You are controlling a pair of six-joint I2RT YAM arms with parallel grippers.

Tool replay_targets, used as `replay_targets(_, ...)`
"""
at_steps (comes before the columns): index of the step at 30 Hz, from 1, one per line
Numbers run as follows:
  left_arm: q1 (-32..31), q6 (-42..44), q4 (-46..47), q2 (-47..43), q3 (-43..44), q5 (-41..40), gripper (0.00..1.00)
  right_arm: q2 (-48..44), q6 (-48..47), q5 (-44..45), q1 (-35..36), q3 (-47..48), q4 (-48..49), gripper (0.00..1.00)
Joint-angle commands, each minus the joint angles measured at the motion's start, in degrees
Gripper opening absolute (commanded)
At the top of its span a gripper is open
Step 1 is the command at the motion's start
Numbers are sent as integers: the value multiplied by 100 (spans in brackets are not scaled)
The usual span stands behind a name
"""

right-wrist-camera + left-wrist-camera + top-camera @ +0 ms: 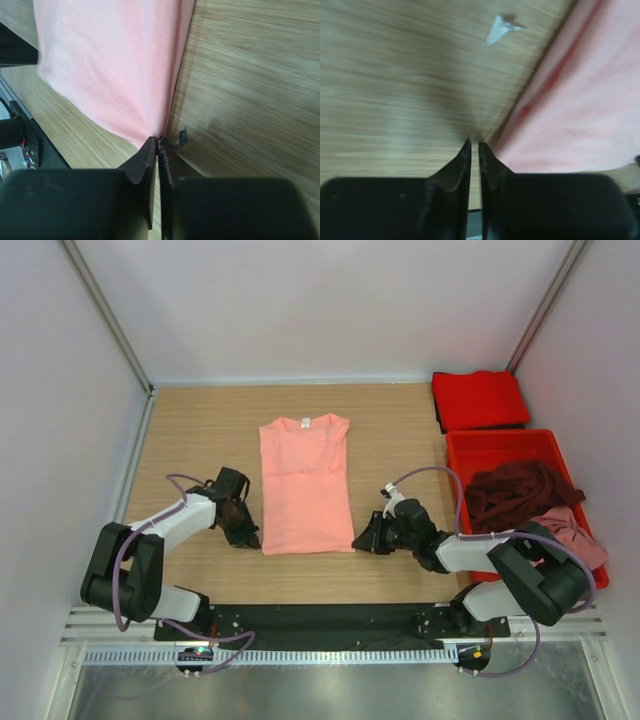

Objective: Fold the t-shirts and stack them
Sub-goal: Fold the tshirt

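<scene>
Top: salmon shirt (305, 485) lies on table (190, 440), left gripper (245, 536) at its near-left corner, right gripper (360, 540) at near-right | Left wrist: fingers (460, 165) closed beside hem; blurred, we can't tell if cloth is caught | Right wrist: fingers (145, 160) closed just beside shirt corner.

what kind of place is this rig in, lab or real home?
Most likely a lab robot cell, not a home: plain white walls on metal framing, a left arm and right arm mounted on the metal frame at a wooden table's front edge, and a red bin of shirts beside a salmon-pink t-shirt laid flat.
</scene>
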Motion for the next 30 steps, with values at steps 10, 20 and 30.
replay_targets(10, -160, 28, -432, -846, 1114, -56, 30, -1224, -287, 218, 24, 1058, -2256, 30)
replay_targets(20, -705, -324, 659, -363, 201, 826, 26, 481, -376, -1269, 50, 1684, -1325, 15)
replay_targets(30, -705, -386, 370, -143, -346, 96, 25, 642, -507, -805, 50, 980, -1192, 16)
